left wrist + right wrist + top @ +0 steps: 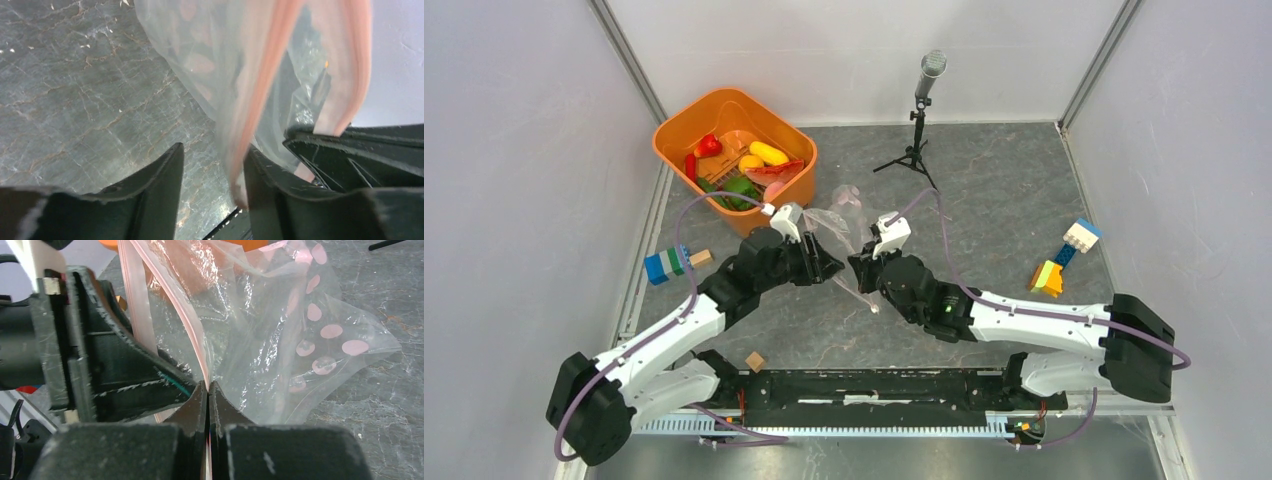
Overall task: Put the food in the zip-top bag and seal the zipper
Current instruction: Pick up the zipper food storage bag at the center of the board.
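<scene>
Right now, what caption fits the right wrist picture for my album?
Right gripper pinching the pink zipper of the clear dotted zip-top bag, grey table behind.

Basket [690,113] crowds bag [842,213] left-rear; mic stand [918,125] behind; right side open.

Even bright light, blurred left-wrist foreground
</scene>
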### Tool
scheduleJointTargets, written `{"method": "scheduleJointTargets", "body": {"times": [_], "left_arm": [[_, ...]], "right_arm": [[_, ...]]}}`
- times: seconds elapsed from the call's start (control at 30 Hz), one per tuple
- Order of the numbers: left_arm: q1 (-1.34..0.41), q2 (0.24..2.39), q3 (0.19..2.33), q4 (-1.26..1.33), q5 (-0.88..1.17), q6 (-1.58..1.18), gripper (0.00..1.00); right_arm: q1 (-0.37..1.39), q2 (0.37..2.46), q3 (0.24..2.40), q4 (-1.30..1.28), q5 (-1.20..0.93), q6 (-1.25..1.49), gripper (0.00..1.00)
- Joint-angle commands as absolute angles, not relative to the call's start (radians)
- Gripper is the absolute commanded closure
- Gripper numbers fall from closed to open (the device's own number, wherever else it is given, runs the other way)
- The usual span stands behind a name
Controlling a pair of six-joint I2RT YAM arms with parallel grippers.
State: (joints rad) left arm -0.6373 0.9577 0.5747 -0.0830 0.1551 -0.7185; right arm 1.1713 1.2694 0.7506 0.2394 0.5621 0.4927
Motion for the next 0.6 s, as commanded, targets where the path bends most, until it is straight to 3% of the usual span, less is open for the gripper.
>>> {"method": "scheduleJointTargets", "body": {"times": [0.0, 0.1, 0.27, 0.37, 0.47, 0.53, 0.57], "left_arm": [[-0.644, 1.01, 0.637, -0.005, 0.128, -0.717, 0.57], [-0.644, 1.036, 0.66, -0.093, 0.105, -0.686, 0.85], [-0.644, 1.049, 0.714, -0.258, 0.041, -0.6, 0.98], [-0.644, 1.066, 0.769, -0.353, 0.006, -0.553, 0.98], [-0.644, 1.084, 0.812, -0.392, 0.015, -0.529, 0.94], [-0.644, 1.097, 0.838, -0.381, 0.079, -0.516, 0.8], [-0.644, 1.105, 0.854, -0.367, 0.132, -0.506, 0.6]], "right_arm": [[1.173, 1.222, 0.735, 0.28, 0.553, 0.477, 1.0], [1.188, 1.172, 0.742, 0.194, 0.712, 0.429, 1.0], [1.229, 1.099, 0.845, -0.061, 0.987, 0.235, 1.0], [1.242, 1.088, 0.913, -0.273, 1.153, 0.252, 1.0], [1.247, 1.044, 0.898, -0.299, 1.148, 0.24, 1.0], [1.249, 1.03, 0.887, -0.287, 1.103, 0.242, 1.0], [1.25, 1.029, 0.884, -0.273, 1.082, 0.245, 1.0]]}}
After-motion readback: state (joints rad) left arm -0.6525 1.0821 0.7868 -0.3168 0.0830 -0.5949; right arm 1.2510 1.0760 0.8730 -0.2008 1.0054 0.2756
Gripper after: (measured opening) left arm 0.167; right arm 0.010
